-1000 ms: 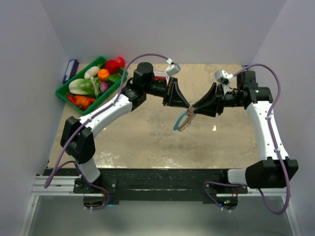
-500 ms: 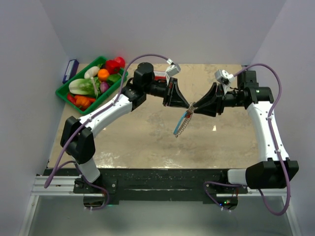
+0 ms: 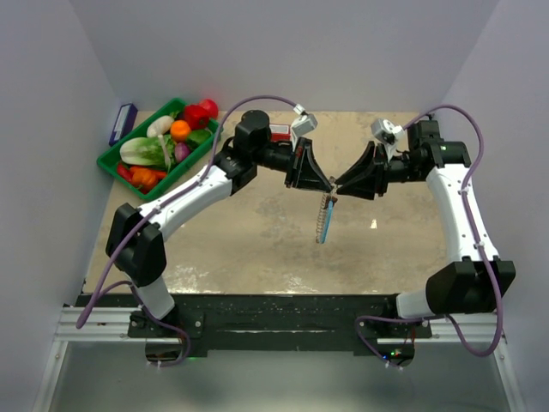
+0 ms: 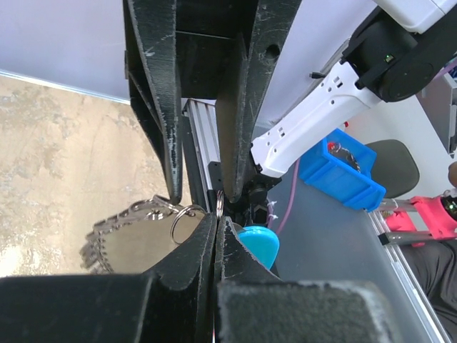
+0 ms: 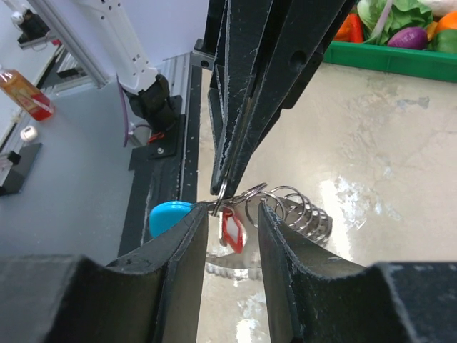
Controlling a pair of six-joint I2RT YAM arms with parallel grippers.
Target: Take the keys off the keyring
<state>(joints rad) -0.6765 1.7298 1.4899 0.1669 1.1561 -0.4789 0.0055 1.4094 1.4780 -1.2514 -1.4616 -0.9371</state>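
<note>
From overhead, both arms reach in over the middle of the bench [image 3: 257, 249], and their tips meet nose to nose above it. The left tool [image 3: 329, 184] is pinched fully closed. On its own wrist camera a thin wire loop comes out from between its fingertips, so it has hold of the keyring [image 3: 324, 215].

The ring hangs down from that meeting point as a narrow strip. The keys [image 4: 107, 239] are bunched along it in a jagged silvery fringe, and the blue section [image 5: 168, 216] runs down beside them. The lower end hangs clear of the bench.

The right tool [image 5: 233, 213] has its fingers partly apart. On my right wrist view, the key with the red tag [image 5: 232, 234] sits in the gap between them, just under the closed tip of the left tool. A coil of wire rings [image 5: 293, 207] lies just beyond one finger, and the blue section shows beyond the other. The gap looks wider than the red tag, and I see no clamp on it. I cannot tell whether a pad brushes the wire.

A green basket [image 3: 108, 161] of vegetables sits at the far left corner of the bench, well apart from both tools.
</note>
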